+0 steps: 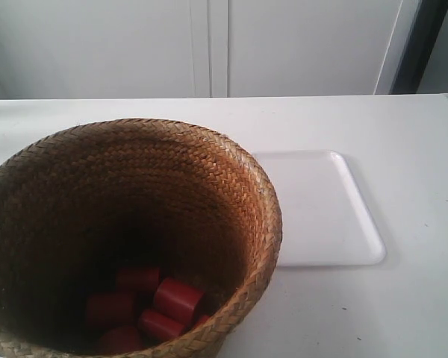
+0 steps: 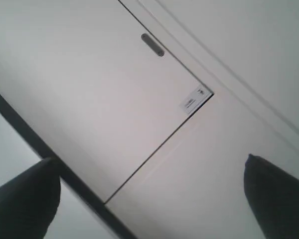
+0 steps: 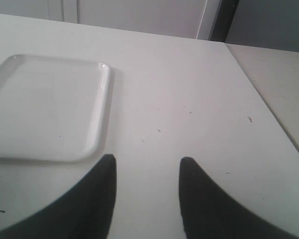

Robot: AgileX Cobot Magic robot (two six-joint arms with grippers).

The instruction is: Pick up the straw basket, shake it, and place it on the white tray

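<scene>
The straw basket (image 1: 127,224) fills the exterior view's lower left, standing on the white table with several red cylinders (image 1: 153,302) in its bottom. The white tray (image 1: 321,212) lies flat on the table just beside the basket, on the exterior view's right, and it also shows in the right wrist view (image 3: 45,107). My right gripper (image 3: 147,162) is open over bare table next to the tray, with nothing between its fingers. My left gripper (image 2: 149,172) is open wide and points at a white cabinet wall, away from the basket. Neither arm shows in the exterior view.
White cabinet doors (image 1: 209,45) stand behind the table. In the right wrist view the table's edge (image 3: 266,104) runs close by on the side away from the tray. A cabinet handle slot (image 2: 153,45) and a small label (image 2: 194,99) show in the left wrist view.
</scene>
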